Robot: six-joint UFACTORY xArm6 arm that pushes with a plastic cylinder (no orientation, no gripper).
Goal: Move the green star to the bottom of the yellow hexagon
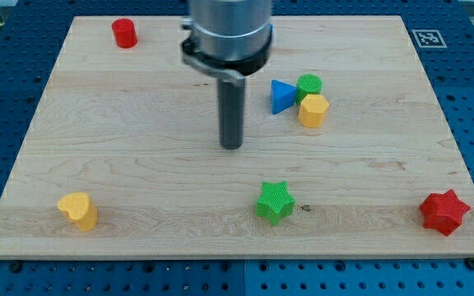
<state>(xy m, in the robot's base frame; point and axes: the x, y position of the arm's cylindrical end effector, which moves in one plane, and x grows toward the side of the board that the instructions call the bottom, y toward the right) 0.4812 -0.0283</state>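
The green star (pixel 274 202) lies near the view's bottom, a little right of centre. The yellow hexagon (pixel 313 110) sits right of centre in the upper half, touching a green cylinder (pixel 309 85) above it and a blue triangle (pixel 281 96) to its left. My tip (pixel 232 146) rests on the board, above and to the left of the green star, and left of the yellow hexagon. It touches no block.
A red cylinder (pixel 124 33) stands at the top left. A yellow heart-shaped block (pixel 78 210) lies at the bottom left. A red star (pixel 444 211) lies at the bottom right corner. The wooden board (pixel 122 140) ends just below the lower blocks.
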